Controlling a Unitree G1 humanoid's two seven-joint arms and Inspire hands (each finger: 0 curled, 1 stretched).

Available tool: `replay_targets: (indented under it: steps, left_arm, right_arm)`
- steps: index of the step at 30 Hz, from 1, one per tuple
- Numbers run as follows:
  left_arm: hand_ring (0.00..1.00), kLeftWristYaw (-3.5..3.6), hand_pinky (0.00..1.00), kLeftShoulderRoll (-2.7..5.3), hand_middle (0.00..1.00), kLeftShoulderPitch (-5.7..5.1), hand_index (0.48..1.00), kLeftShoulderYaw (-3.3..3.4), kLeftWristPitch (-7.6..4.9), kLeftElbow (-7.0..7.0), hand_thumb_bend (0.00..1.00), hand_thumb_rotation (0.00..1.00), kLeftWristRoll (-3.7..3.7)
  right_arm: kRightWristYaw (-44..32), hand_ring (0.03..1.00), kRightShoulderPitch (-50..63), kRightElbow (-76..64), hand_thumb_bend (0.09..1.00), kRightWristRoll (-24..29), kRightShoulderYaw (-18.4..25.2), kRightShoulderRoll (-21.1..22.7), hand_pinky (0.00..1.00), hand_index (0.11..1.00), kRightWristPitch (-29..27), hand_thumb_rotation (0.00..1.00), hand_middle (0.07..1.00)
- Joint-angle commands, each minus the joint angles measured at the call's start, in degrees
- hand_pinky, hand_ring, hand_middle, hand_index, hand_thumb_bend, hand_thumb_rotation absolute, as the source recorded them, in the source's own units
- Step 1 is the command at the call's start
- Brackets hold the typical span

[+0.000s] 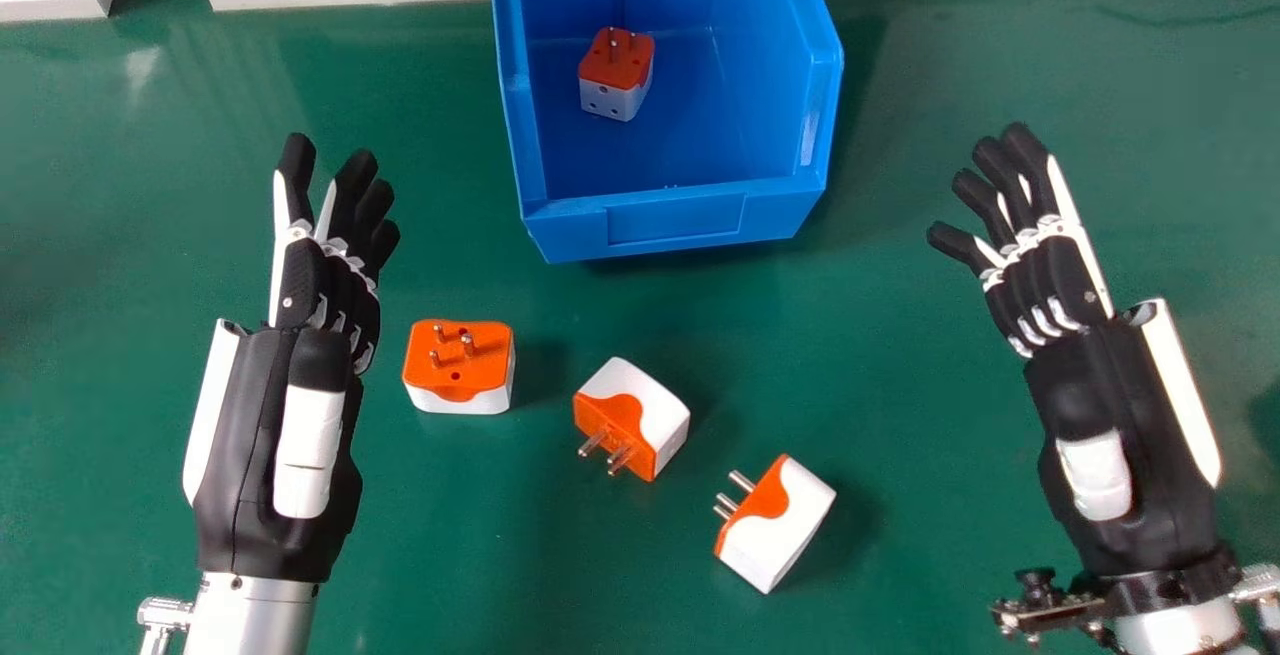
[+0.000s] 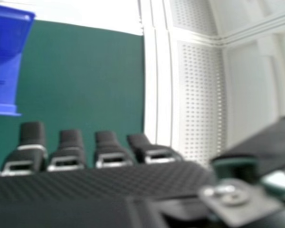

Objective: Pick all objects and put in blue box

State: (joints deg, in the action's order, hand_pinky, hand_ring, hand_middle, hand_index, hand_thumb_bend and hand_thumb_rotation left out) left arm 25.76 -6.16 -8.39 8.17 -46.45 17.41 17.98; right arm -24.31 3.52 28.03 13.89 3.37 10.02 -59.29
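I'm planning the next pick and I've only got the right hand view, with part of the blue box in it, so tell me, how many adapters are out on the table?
Observer: Three on the table, nearer the robot than the box: left adapter, middle adapter, right adapter.
Operator: Anything inside the box?
Observer: Yes, a fourth adapter, sitting with its pins up.
Operator: What's close to the left adapter, on its outer side?
Observer: The left hand, open and holding nothing.
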Motion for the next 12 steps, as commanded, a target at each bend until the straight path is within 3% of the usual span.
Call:
replay_targets:
  steps: [1,12]
  left_arm:
    - [0.99,0.21,1.0,-0.48,1.0,-0.17,1.0,0.0,-0.74,-1.19,0.92,0.94,-0.26]
    - [0.99,-0.97,1.0,0.03,0.99,-0.01,1.0,0.26,-2.11,-0.77,0.91,0.95,-1.07]
  right_arm:
    - [-0.33,0.964,-0.31,-0.73,0.7,1.42,0.59,0.06,0.89,0.982,-1.09,0.99,0.98]
    - [-2.06,0.971,-0.09,-1.83,0.782,2.98,0.06,-0.61,0.9,0.987,-0.44,1.0,0.985]
